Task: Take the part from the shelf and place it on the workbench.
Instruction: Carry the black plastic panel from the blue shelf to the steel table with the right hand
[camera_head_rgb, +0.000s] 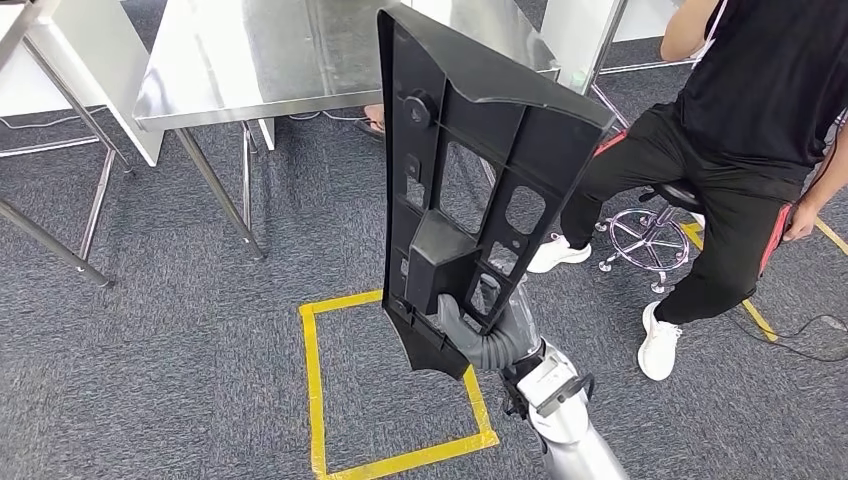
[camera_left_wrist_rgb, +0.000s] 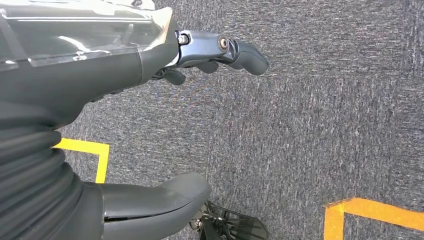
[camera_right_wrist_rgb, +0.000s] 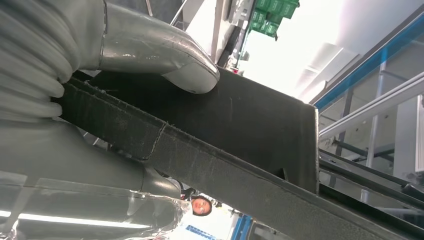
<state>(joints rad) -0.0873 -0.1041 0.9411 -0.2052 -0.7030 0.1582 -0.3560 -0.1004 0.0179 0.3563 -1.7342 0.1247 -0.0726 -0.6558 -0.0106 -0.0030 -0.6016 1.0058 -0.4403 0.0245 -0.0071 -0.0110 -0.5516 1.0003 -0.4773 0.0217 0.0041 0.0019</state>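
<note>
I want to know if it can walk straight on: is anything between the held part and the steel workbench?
Nothing visible. The right robot hand holds the part upright, and only bare carpet lies before the workbench. The person on the stool sits off to the right.

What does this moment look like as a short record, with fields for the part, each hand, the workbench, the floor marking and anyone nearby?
part: large black plastic panel, held upright in the air
right hand: right hand grips the panel near its lower end, thumb pressed on it
left hand: left hand holds nothing, hanging above the carpet
workbench: steel table beyond the panel, part not yet on it
floor marking: yellow tape rectangle on grey carpet
nearby: person in black seated on a stool to the right
</note>
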